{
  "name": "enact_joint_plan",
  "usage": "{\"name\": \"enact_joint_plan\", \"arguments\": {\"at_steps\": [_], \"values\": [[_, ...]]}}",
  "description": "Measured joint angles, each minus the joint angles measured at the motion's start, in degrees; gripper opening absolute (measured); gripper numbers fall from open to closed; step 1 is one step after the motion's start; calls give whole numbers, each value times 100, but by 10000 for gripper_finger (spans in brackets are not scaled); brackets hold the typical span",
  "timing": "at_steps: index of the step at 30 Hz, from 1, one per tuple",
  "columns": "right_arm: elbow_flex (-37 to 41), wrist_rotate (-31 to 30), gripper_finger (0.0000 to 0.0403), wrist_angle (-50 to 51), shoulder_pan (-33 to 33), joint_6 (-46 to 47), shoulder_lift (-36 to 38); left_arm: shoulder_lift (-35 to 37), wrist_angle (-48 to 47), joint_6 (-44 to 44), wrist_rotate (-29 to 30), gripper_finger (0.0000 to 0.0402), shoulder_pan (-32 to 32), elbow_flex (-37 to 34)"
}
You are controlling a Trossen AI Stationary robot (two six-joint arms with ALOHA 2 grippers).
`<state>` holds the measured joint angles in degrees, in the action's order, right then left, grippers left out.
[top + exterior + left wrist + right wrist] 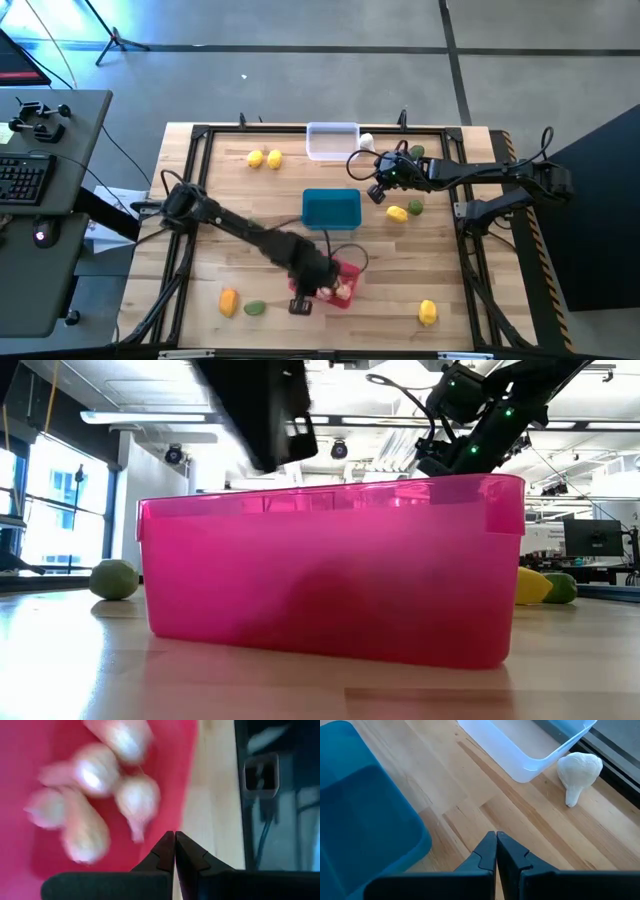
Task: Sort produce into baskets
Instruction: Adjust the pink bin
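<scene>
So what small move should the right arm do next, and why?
Probably open the right end effector and ease toward the garlic bulb. Its fingers are shut and empty, and the bulb lies loose on the table beside the clear basket, while the other bulbs sit in the red basket.

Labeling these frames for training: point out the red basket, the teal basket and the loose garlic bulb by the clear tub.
red basket (330,600), low view, front wall.
teal basket (331,209), high view, inside floor.
garlic bulb (578,768), right wrist view, rounded body.

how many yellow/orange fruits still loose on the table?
5: two side by side left of the clear basket, one right of the teal basket, one orange front-left, one front-right. The arms may hide more.
</scene>
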<state>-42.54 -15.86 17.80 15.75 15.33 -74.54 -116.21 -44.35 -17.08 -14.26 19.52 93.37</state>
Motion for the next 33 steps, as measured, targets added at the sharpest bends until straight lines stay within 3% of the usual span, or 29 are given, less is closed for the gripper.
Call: {"name": "enact_joint_plan", "arguments": {"at_steps": [5,8,17,33], "values": [[0,22,0,281,0,-97,38,127,379,-119,-193,0,-601,10],[0,29,0,672,0,-186,201,110,113,-134,-141,0,-842,4],[0,47,0,942,2,-126,1003,195,-1143,232,937,0,-1424,6],[0,-65,0,1132,2,71,1423,147,-1192,518,459,0,-1289,-269]]}}
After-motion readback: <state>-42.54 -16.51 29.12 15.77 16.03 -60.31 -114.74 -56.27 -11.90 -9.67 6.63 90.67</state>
